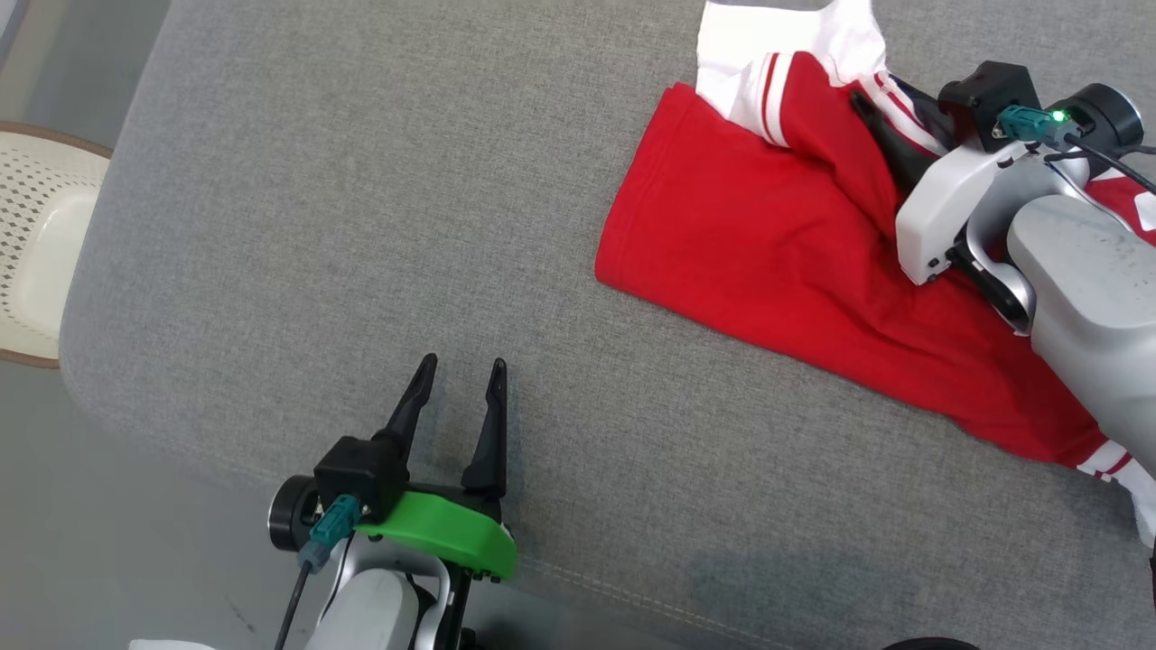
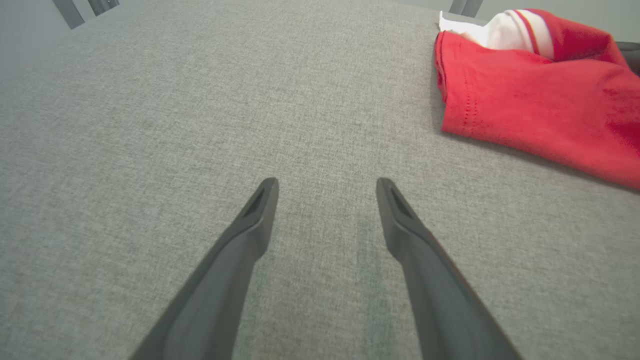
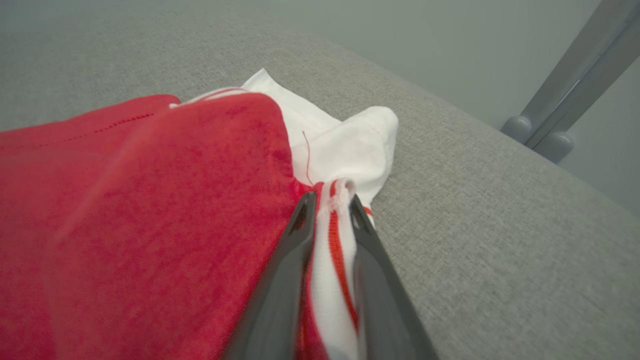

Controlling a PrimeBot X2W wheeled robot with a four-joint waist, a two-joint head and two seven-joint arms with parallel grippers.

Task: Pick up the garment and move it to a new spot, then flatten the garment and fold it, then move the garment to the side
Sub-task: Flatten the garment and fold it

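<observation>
The grey padded surface (image 1: 361, 226) takes up most of your head view. The garment (image 1: 768, 244) lies on its far right part, red with white, red-striped trim.

Its long axis runs on a diagonal. The white end points away from you and a little left, and the striped cuff (image 1: 1115, 465) points toward your near right.

Your right arm is much the nearer one to the garment. The right gripper (image 3: 332, 196) sits on the garment's far portion, its fingers drawn narrow and pinching a bunched white band with a red stripe (image 3: 336, 240). The red body spreads to the left of that grip in the right wrist view.

Your left gripper (image 1: 462, 361) is at the near left edge of the surface, fingers moderately apart and holding nothing. From it the garment lies ahead and to the right, well apart.

I judge the carry belongs to the right arm alone. Because the pinch is near one end, the cloth will likely hang lengthwise when lifted. The bare grey area ahead of the left gripper looks like the natural new spot.
</observation>
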